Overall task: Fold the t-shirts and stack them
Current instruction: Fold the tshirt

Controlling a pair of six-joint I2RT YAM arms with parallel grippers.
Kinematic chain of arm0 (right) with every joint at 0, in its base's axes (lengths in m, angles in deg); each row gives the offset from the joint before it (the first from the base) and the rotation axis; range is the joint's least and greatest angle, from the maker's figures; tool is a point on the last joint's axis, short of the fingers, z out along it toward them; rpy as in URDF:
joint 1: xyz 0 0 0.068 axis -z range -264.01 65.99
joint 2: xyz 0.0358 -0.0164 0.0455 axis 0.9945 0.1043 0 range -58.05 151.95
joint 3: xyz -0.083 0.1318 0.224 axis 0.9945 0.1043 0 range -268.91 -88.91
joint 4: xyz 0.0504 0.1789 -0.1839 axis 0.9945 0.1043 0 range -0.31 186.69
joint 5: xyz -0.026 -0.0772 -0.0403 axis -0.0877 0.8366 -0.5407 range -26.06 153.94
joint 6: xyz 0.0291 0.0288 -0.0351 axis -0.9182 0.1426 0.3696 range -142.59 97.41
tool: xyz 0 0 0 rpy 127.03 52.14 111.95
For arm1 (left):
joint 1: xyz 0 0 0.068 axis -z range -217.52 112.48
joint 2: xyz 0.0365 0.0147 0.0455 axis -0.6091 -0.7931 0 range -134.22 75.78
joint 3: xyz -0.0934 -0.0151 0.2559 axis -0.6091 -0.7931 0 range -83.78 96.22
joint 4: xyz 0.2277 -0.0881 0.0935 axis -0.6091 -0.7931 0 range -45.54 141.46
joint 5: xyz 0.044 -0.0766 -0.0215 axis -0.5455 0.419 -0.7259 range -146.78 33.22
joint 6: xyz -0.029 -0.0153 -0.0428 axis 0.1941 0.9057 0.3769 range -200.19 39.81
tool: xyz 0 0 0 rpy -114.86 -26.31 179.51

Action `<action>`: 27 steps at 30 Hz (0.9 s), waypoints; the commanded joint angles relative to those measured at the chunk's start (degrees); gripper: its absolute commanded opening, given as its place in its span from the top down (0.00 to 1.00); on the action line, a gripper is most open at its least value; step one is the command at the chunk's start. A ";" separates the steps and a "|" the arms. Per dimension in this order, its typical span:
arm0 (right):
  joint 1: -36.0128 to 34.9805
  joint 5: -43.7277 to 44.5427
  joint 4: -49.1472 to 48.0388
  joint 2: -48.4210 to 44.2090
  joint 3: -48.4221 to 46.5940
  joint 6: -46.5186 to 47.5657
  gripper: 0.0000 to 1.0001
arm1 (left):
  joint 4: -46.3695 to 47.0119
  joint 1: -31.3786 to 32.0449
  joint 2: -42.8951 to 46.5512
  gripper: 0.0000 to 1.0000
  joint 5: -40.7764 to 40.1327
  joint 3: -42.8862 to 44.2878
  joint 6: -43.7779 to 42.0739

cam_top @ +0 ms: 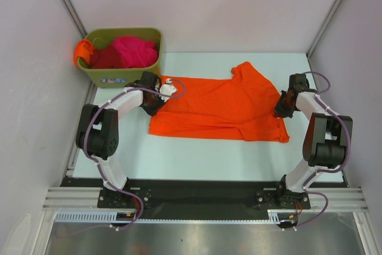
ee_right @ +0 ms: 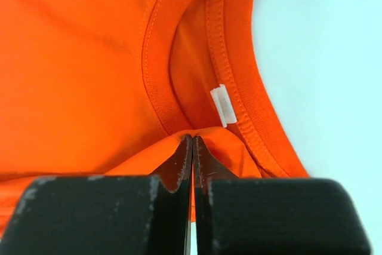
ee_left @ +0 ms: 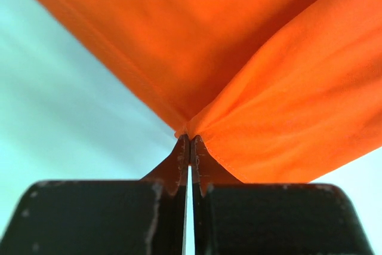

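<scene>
Fold starting, I judge: left gripper clamps the orange t-shirt at its left end, probably the hem, right gripper at the collar; next, lift both evenly.

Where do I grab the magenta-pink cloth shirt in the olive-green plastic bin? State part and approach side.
Pinch a bunched fold on top of the magenta-pink cloth shirt, coming straight down from above. It lies crumpled in a heap inside the olive-green plastic bin, whose walls likely block any sideways approach.
</scene>
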 commanded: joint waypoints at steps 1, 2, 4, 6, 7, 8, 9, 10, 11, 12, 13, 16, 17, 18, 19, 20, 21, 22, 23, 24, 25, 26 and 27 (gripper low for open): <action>1.25 1.48 -2.21 -2.20 -1.80 0.16 1.00 | 2.31 -0.39 3.64 1.00 -1.73 3.10 2.29; 1.35 1.14 -2.39 -2.20 -1.80 0.16 1.00 | 2.31 -0.39 3.72 1.00 -1.82 3.63 2.56; 1.44 0.87 -2.48 -2.12 -1.80 0.16 1.00 | 2.40 -0.39 3.72 1.00 -1.74 3.90 2.47; 1.44 0.52 -2.92 -2.20 -1.62 0.24 1.00 | 2.83 -0.39 3.46 1.00 -2.52 3.98 2.47; 1.52 0.43 -3.18 -2.20 -1.71 0.16 1.00 | 3.10 -0.39 3.38 1.00 -2.70 3.90 2.56; 1.78 0.52 -3.27 -2.29 -1.88 0.07 1.00 | 3.36 -0.39 3.29 1.00 -2.96 4.33 2.91; 1.79 0.60 -3.45 -2.55 -2.14 -0.02 1.00 | 3.37 -0.39 3.29 1.00 -3.05 4.60 3.08; 1.96 0.78 -3.62 -2.73 -2.76 -0.28 1.00 | 3.28 -0.39 3.37 1.00 -3.05 5.04 3.35; 2.05 1.13 -3.71 -2.91 -3.02 -0.37 1.00 | 3.45 -0.39 3.37 1.00 -3.14 5.91 3.79; 2.31 1.39 -3.89 -3.26 -3.29 -0.37 1.00 | 3.63 -0.39 3.11 1.00 -3.23 6.27 3.88; 2.49 1.57 -4.32 -3.35 -3.46 -0.72 1.00 | 3.98 -0.39 3.02 1.00 -3.75 6.53 4.05; 2.84 1.48 -5.46 -2.65 -3.38 -0.99 1.00 | 5.65 -0.39 1.28 1.00 -5.16 7.15 4.32; 2.84 1.40 -5.56 -2.30 -3.38 -1.16 1.00 | 6.00 -0.48 0.57 1.00 -5.60 7.58 4.32; 2.84 1.40 -5.82 -1.60 -3.38 -1.25 1.00 | 6.00 -0.39 0.04 1.00 -5.69 7.85 4.14; 2.84 1.40 -6.26 -1.33 -3.47 -1.34 1.00 | 6.09 -0.39 -1.18 1.00 -5.95 8.11 4.14; 2.84 1.40 -6.61 -1.07 -3.73 -1.43 1.00 | 6.18 -0.48 -1.72 1.00 -5.87 8.29 4.05; 2.84 1.31 -7.13 -0.37 -3.99 -1.43 1.00 | 6.96 -0.39 -2.16 1.00 -5.95 8.29 4.05; 2.84 1.13 -7.40 -0.01 -4.25 -1.43 1.00 | 7.40 -0.48 -3.12 1.00 -7.87 8.21 3.88; 2.84 0.70 -7.75 0.51 -4.69 -1.25 1.00 | 8.28 -0.39 -3.65 1.00 -9.02 8.20 3.70; 2.84 0.52 -7.84 0.87 -4.96 -1.08 1.00 | 8.55 -0.48 -4.09 1.00 -9.55 8.29 3.79; 2.67 0.52 -7.93 1.92 -5.31 -0.90 1.00 | 8.99 -0.39 -4.53 1.00 -9.91 8.55 3.96; 2.67 0.52 -7.93 2.45 -5.57 -0.64 1.00 | 9.25 -0.39 -5.32 1.00 -10.35 8.82 4.05; 2.75 0.34 -7.84 2.89 -6.18 -0.11 1.00 | 9.08 -0.39 -5.76 1.00 -10.35 8.99 4.14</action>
